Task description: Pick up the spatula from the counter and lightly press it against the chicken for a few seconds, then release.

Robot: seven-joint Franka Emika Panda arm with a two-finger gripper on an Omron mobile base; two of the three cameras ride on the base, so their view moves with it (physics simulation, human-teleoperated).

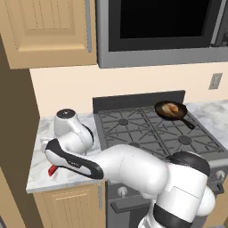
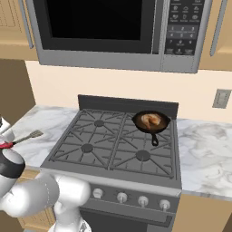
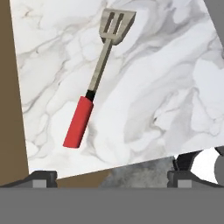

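Spatula (image 2: 23, 138) lies on the counter (image 2: 54, 122), well apart from chicken (image 2: 151, 119) in pan (image 2: 164, 125).

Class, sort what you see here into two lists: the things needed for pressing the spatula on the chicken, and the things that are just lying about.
Needed: spatula lying on the counter; chicken; pan holding it; open gripper.

Just there: microwave; stove knobs; wall socket; cupboard.
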